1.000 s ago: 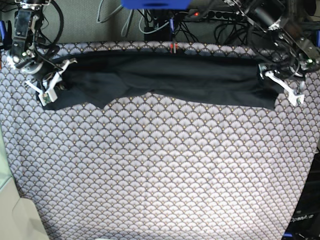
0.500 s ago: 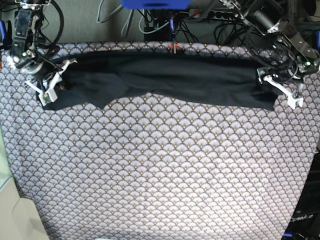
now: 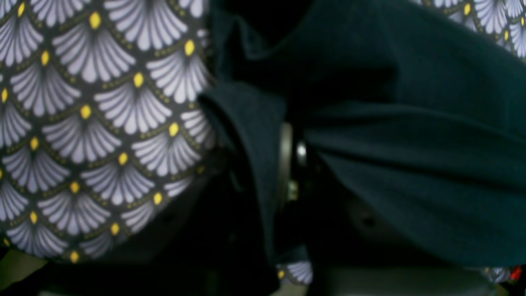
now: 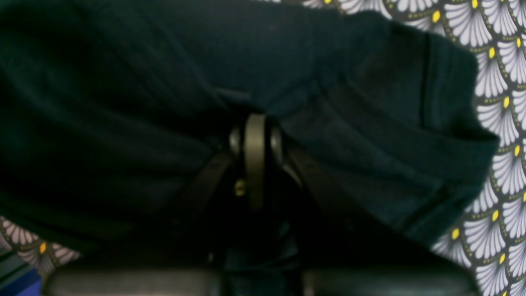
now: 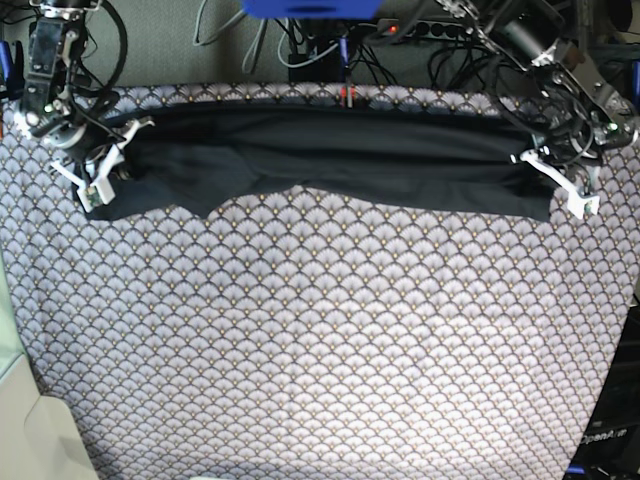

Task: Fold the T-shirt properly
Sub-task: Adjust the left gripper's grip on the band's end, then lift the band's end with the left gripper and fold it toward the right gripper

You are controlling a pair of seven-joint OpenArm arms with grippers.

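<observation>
The dark T-shirt (image 5: 330, 155) lies as a long narrow band across the far part of the table, its front edge uneven. My left gripper (image 5: 556, 180) sits at the band's right end. In the left wrist view the left gripper (image 3: 287, 156) has its jaws together on a fold of the T-shirt (image 3: 411, 164). My right gripper (image 5: 98, 172) is at the band's left end. In the right wrist view the right gripper (image 4: 254, 135) is shut, with the T-shirt (image 4: 123, 102) bunched around its tips.
A scallop-patterned tablecloth (image 5: 320, 330) covers the whole table. Cables and a power strip (image 5: 440, 30) run behind the far edge, beside a blue object (image 5: 310, 8). The table's right edge lies close to the left arm.
My left gripper stood open beside the shirt's right end; it has moved slightly inward and closed on the cloth. The right arm and the shirt's left end have not moved.
</observation>
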